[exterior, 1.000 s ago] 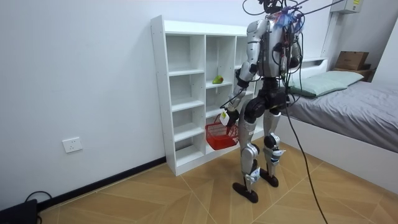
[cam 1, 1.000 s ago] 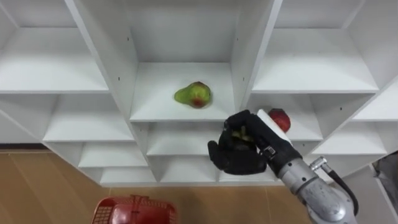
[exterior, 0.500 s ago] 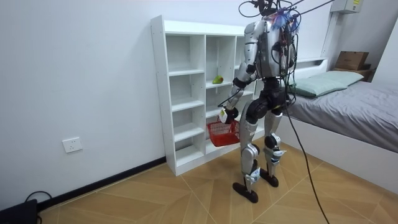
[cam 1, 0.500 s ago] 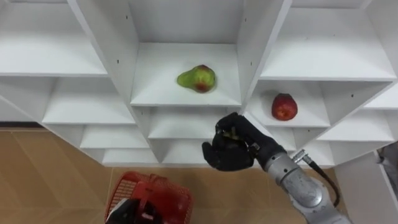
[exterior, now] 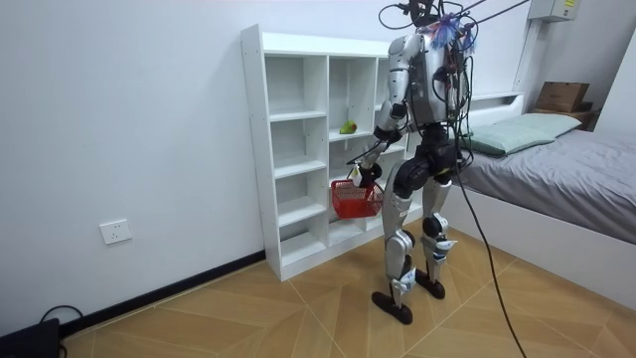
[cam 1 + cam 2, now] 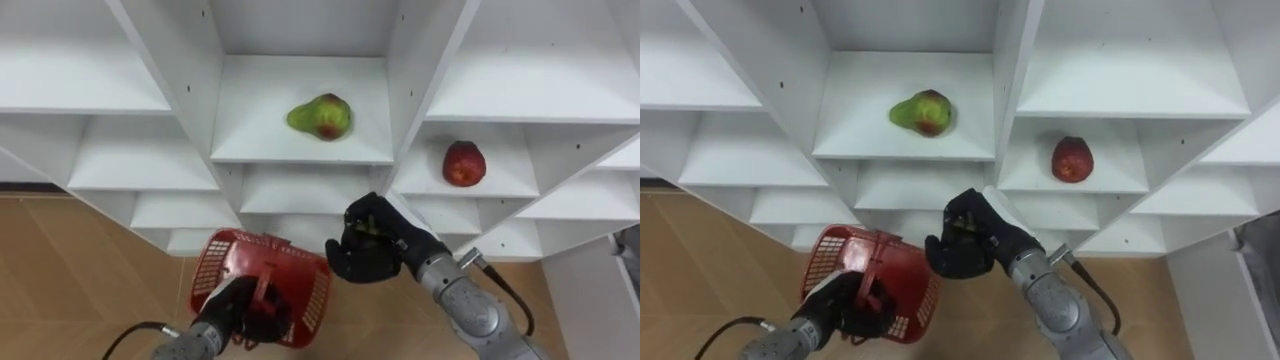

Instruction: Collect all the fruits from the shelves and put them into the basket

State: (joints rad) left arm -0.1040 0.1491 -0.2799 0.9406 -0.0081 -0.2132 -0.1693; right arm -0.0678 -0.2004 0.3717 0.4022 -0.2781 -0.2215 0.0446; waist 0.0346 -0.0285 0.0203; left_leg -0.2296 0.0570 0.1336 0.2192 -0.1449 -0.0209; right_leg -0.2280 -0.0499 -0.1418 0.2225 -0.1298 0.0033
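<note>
Left robot hand [image 6: 238, 312] gripping basket [image 6: 213, 262], right robot hand [image 6: 362, 255] — by rim — clutching greenish item [image 6: 368, 226]

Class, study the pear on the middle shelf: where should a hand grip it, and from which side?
Probably grip the pear round its broad red end, coming from the open front: it lies on its side, and the compartment walls block both flanks.

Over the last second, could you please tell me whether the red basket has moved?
Yes. In the room view the red basket, gripped by the left hand, has risen against the white closet, closer to the shelf holding the green pear.
</note>
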